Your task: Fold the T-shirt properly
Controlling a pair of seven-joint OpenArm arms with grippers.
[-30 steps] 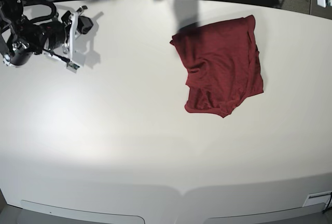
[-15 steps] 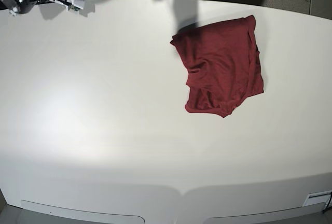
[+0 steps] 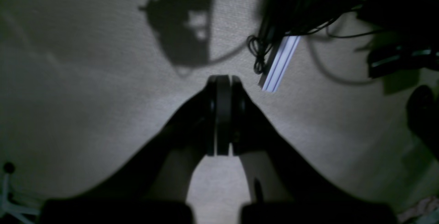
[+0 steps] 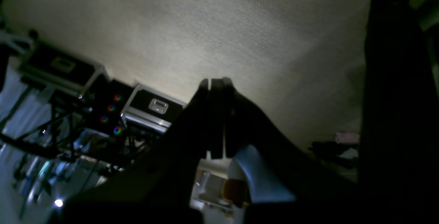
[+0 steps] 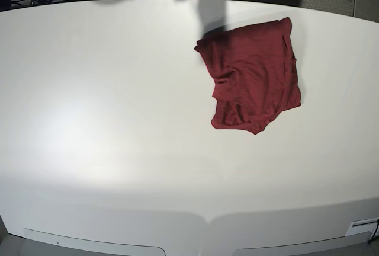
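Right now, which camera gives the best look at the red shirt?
The base view: the whole shirt lies folded on the white table, nothing covering it. Both wrist views miss it entirely, showing only shut tools over the floor.

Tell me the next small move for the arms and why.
Probably none beyond parking: the T-shirt already lies as a compact folded bundle on the table, edges a bit wrinkled. Neither arm shows in the base view; the left gripper and right gripper are shut, empty and pointed at the floor. If anything, one arm could return to smooth the lower edge.
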